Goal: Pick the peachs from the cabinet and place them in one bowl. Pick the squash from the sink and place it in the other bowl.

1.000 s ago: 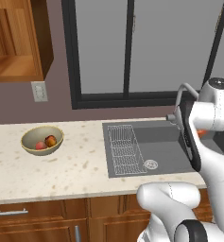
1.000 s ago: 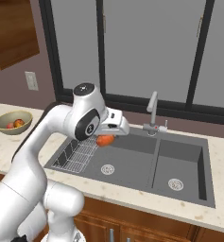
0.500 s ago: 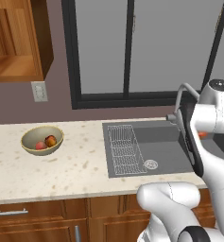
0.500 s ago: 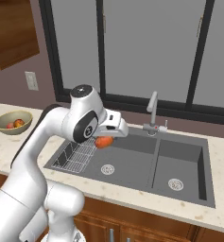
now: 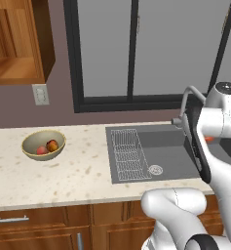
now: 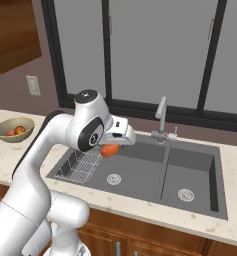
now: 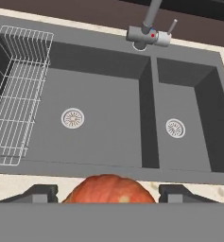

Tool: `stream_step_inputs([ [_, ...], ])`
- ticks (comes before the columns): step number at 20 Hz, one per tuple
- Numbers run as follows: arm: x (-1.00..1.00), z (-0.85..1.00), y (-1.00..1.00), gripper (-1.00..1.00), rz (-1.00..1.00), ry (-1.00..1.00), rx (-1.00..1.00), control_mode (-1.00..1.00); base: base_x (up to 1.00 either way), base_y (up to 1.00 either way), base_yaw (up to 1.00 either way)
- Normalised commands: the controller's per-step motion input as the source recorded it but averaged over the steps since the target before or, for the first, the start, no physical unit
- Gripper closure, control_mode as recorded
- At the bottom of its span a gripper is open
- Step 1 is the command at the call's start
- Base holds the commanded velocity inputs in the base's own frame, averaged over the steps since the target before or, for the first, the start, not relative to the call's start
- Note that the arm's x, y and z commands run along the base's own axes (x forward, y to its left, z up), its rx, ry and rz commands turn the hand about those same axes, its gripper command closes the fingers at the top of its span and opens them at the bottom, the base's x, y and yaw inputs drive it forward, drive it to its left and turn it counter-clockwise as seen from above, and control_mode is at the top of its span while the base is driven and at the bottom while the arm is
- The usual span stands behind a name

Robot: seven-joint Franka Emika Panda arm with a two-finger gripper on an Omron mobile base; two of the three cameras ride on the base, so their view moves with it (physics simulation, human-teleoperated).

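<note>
My gripper (image 6: 112, 148) is shut on the squash (image 6: 109, 150), an orange-red lump held in the air over the left basin of the dark grey sink (image 6: 140, 176). In the hand view the squash (image 7: 108, 189) sits between my two fingertips (image 7: 38, 194), above the sink's (image 7: 108, 123) front rim. A sliver of the squash (image 5: 209, 138) peeks past my arm in the left base view. Both peachs (image 5: 48, 147) lie in the pale tan bowl (image 5: 43, 137) on the counter at the left. The cabinet (image 5: 14, 44) above it stands open. The other bowl is out of view.
A curved silver tap (image 6: 161, 114) stands behind the sink's divider. A wire rack (image 6: 83, 165) lies along the left basin's left side. A wall socket (image 5: 39, 94) sits under the cabinet. Speckled counter (image 5: 63, 176) stretches between the tan bowl and the sink.
My hand has sunk slightly with the squash still in it. The bowl, the peachs and the sink have stayed where they were.
</note>
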Motion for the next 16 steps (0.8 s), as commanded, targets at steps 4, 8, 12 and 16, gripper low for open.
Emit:
stream_step_inputs([
  [4, 0.0, 0.0, 0.0, 1.0, 0.0, 0.0, 0.0, 1.0, -0.22, -0.04, 0.0],
  [8, 0.0, 0.0, 0.0, 1.0, 0.0, 0.0, 0.0, 1.0, -0.99, -0.55, -0.11],
  [12, 0.0, 0.0, 0.0, 1.0, 0.0, 0.0, 0.0, 1.0, -0.81, -0.67, -0.18],
  [16, 0.0, 0.0, 0.0, 1.0, 0.0, 0.0, 0.0, 1.0, 0.01, -0.86, -0.09],
])
